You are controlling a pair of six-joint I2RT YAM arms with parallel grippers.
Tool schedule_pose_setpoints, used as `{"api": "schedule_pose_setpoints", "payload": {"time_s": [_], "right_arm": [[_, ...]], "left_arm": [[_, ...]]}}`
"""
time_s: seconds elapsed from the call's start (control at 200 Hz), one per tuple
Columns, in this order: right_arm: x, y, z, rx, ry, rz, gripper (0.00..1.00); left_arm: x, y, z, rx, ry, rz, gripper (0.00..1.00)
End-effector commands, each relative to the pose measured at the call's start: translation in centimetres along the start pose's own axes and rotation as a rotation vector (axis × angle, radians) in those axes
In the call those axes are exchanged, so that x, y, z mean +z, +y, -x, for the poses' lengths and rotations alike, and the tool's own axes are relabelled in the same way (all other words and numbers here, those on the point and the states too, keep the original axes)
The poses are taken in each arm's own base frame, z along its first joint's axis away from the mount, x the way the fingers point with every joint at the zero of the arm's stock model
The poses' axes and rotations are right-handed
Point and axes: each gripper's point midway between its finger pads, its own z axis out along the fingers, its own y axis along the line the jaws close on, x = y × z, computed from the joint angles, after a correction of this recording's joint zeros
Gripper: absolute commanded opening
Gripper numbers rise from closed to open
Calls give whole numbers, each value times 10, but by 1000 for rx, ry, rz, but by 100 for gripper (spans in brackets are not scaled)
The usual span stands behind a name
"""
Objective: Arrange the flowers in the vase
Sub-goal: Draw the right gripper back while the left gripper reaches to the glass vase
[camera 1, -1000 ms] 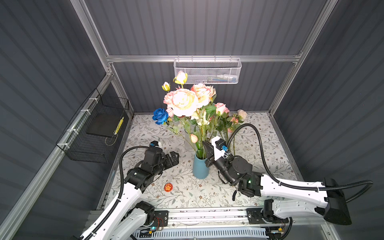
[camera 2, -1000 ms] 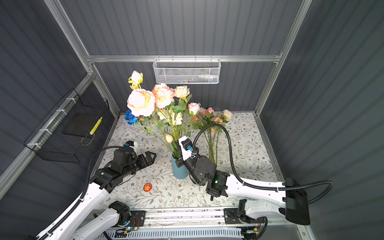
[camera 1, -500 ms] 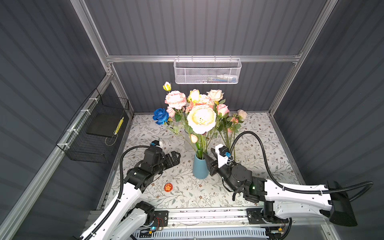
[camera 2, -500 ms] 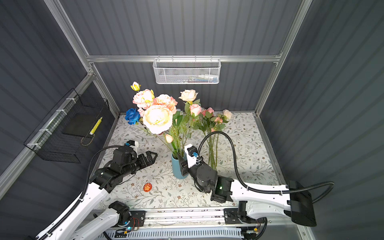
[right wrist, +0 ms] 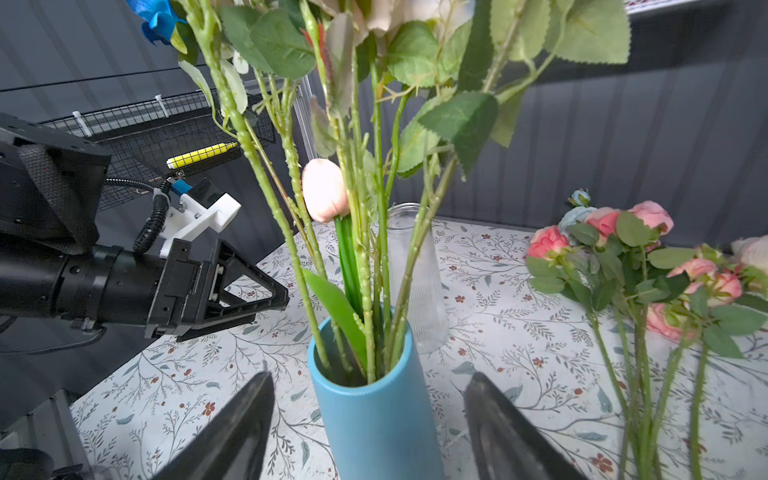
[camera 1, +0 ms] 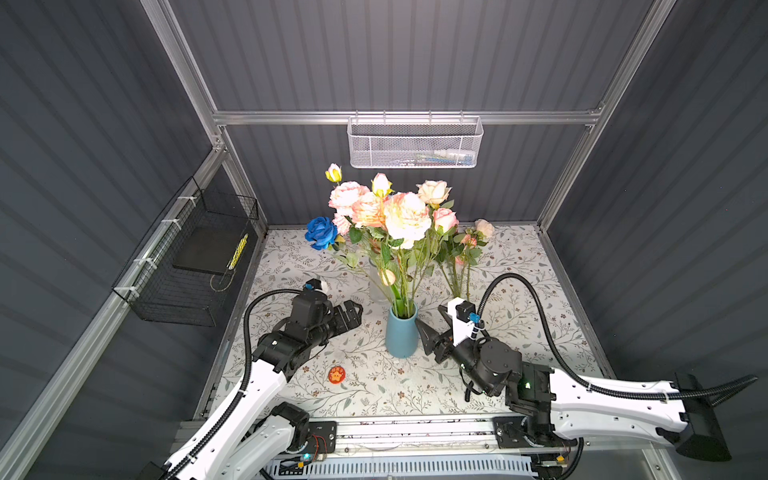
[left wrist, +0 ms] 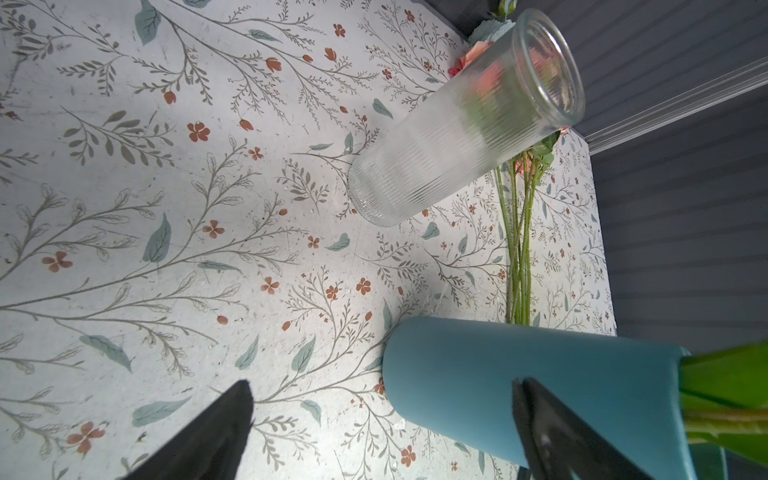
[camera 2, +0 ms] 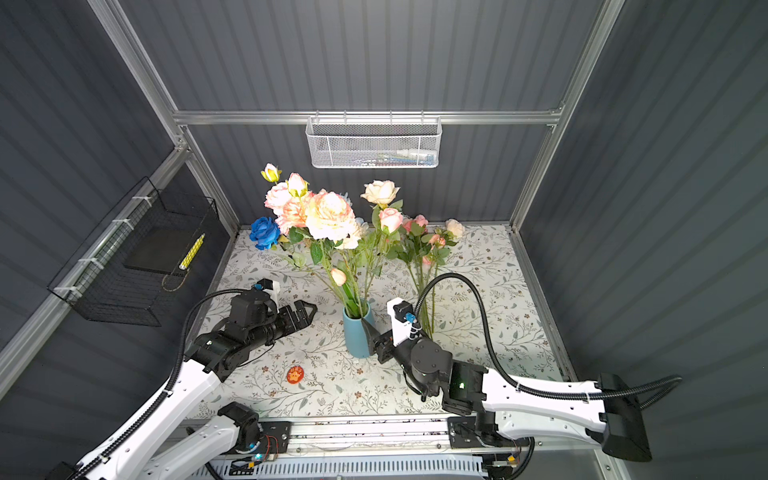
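Flowers (camera 1: 405, 216) in vase (camera 1: 401, 334). Left of vase, left gripper (camera 1: 356, 316) spread wide, empty; just right of vase, right gripper (camera 1: 430, 318) parted, empty.

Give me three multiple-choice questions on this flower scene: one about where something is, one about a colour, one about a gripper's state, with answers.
1. The clear glass vase stands: A. in the wire basket; B. on the table beyond the blue vase; C. on the front rail.
2. The odd bloom is: A. deep blue; B. red; C. purple.
3. The right gripper is: A. shut on a stem; B. shut on the vase; C. open, empty.
Answers: B, upright behind the blue one; A, one blue rose among pinks; C, jaws apart, clear of the vase.
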Motion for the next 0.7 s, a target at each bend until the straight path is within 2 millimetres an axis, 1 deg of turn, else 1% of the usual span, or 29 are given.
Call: {"api": "schedule_pose_setpoints", "payload": {"time_s": [0.0, 0.075, 0.175, 0.26, 0.365, 0.415, 0.485, 0.56, 0.695], "right_arm": [[-5, -7, -15, 26, 44, -13, 76], [-8, -11, -20, 40, 51, -20, 77], [-13, -17, -24, 58, 61, -32, 78], [-17, -23, -28, 70, 69, -42, 79], [-22, -28, -31, 84, 75, -46, 79], [-25, -31, -32, 91, 73, -50, 79], [-28, -34, -31, 100, 67, -55, 79], [-30, -37, -32, 103, 66, -64, 80], [-32, -42, -34, 108, 70, -75, 80]], "left_arm": [[6, -9, 12, -7, -25, -17, 94], [19, -11, 14, -32, -7, -25, 93], [35, -15, 25, -85, -7, -72, 94], [39, -15, 44, -119, -68, -100, 97], [36, -18, 72, -160, -169, -160, 99], [36, -20, 83, -167, -201, -174, 99], [37, -35, 97, -147, -234, -242, 99], [45, -49, 107, -127, -233, -300, 99], [69, -59, 120, -100, -207, -304, 96]]}}
